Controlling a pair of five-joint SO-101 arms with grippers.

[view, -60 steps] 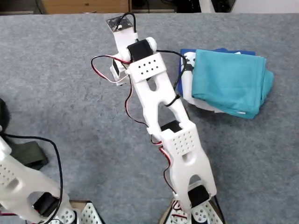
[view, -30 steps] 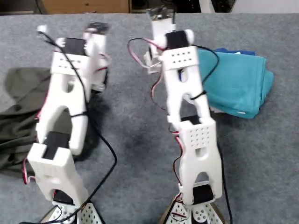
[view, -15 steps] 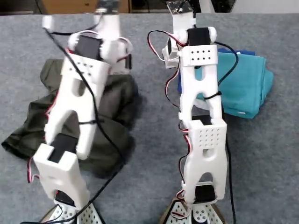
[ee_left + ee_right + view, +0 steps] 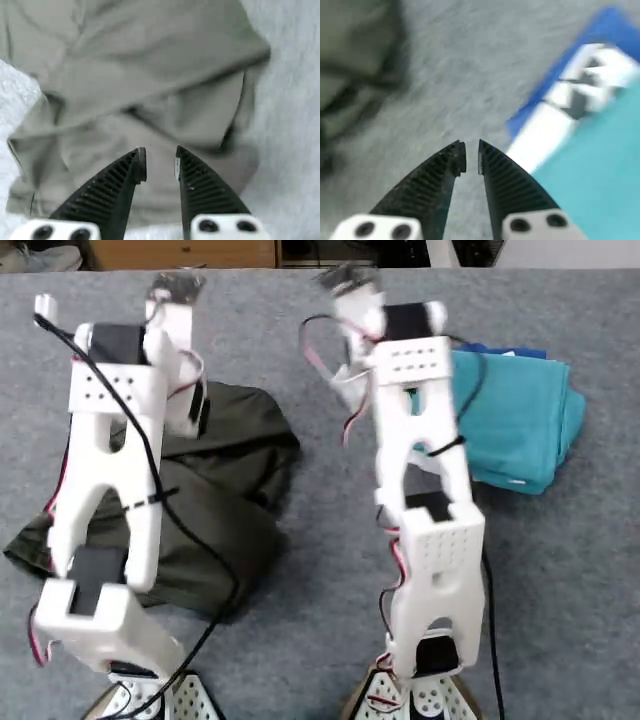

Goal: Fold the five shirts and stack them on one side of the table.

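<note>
A crumpled olive shirt (image 4: 230, 510) lies on the left half of the grey table (image 4: 300, 570). My left arm (image 4: 110, 430) stands over its left part. My left gripper (image 4: 160, 162) hangs open just above the olive shirt (image 4: 150, 75), with nothing between its fingers. At the right lies a folded stack with a teal shirt (image 4: 515, 425) on top and a blue one (image 4: 520, 352) beneath. My right gripper (image 4: 471, 154) is shut and empty over bare table, between the olive cloth and the stack's teal (image 4: 600, 170), white (image 4: 560, 110) and blue (image 4: 607, 25) layers.
Both arm bases (image 4: 410, 695) sit at the table's front edge. Wooden furniture (image 4: 180, 252) runs behind the far edge. Bare grey surface lies between the olive shirt and the stack, and in the front right corner (image 4: 570, 610).
The left arm came in from the left and dragged the olive shirt toward the middle, then its wrist swung back left. The right arm's wrist shifted right, then slightly left.
</note>
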